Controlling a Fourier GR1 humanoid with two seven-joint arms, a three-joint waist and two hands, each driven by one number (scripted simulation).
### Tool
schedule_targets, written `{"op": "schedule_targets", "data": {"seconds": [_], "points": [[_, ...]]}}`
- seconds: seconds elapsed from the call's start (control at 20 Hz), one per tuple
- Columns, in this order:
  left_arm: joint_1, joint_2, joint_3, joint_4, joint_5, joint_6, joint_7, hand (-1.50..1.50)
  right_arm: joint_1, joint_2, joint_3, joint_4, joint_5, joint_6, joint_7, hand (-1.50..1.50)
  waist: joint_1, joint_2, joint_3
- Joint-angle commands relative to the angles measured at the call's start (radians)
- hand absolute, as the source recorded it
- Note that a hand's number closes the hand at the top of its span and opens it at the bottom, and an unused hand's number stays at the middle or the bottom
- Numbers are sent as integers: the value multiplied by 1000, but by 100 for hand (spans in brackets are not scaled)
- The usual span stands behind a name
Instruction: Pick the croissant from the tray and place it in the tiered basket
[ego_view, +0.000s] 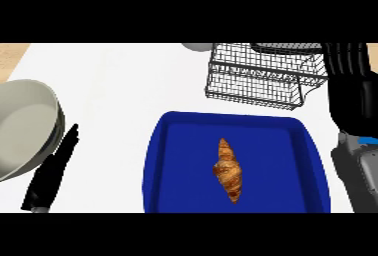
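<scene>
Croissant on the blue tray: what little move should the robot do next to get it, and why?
Probably lower the robot's right hand leftward over the golden-brown croissant. It lies untouched in the middle of the blue rectangular tray, and that hand hangs open at the tray's right side, beside the black wire tiered basket.

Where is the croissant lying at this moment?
In the head view, the croissant lies in the middle of the blue tray, right of centre, with the wire tiered basket beyond it.

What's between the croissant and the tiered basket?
Nothing in the way: bare blue tray floor, its far rim, then white counter, in the head view.
</scene>
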Motion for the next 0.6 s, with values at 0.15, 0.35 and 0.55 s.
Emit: {"op": "schedule_targets", "data": {"seconds": [0.15, 0.35, 0.55], "points": [[25, -88, 40, 6, 29, 68, 46, 0, 144, -52, 20, -155, 189, -194, 153, 150, -38, -35, 9], [70, -150, 38, 14, 65, 96, 43, 0, 293, -2, -148, 20, 284, -498, 251, -150, -115, -28, 4], [81, -223, -18, -25, 33, 143, 44, 0, 454, 223, -112, -192, 265, -656, 152, -150, -74, -39, 11]]}}
